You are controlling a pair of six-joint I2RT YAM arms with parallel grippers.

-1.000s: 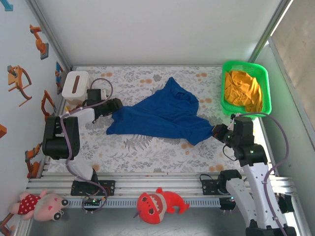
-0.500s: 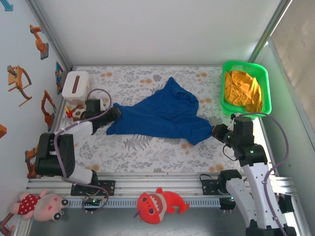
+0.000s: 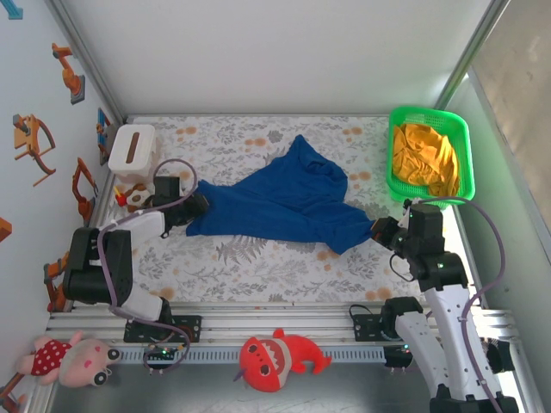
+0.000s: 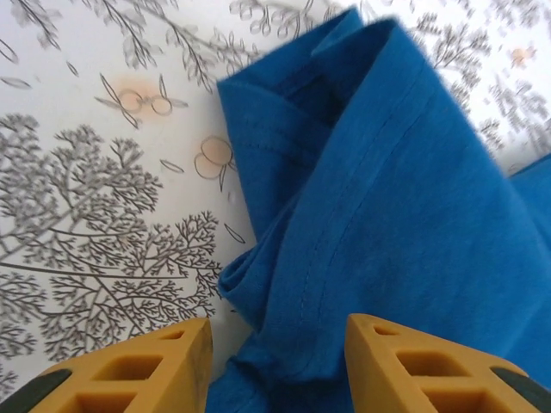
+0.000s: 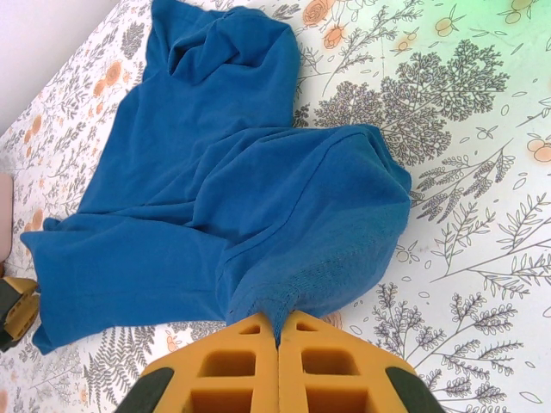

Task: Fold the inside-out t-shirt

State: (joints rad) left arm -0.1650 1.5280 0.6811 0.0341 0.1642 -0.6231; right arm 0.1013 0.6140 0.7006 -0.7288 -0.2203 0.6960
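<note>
Here the inside-out t-shirt (image 3: 284, 200) lies rumpled across the middle of the flowered table (image 3: 258, 258), stretched from left to right. The right gripper (image 5: 277, 334) has its fingers pressed together on a pinch of cloth at the shirt's right end, probably to anchor that corner. The left gripper (image 4: 275, 340) hangs low over the folded left edge with its fingers apart. Blue cloth sits between them, not yet pinched, and it seems placed to take the opposite corner. The green basket (image 3: 429, 113) sits far right, apart from the shirt.
</note>
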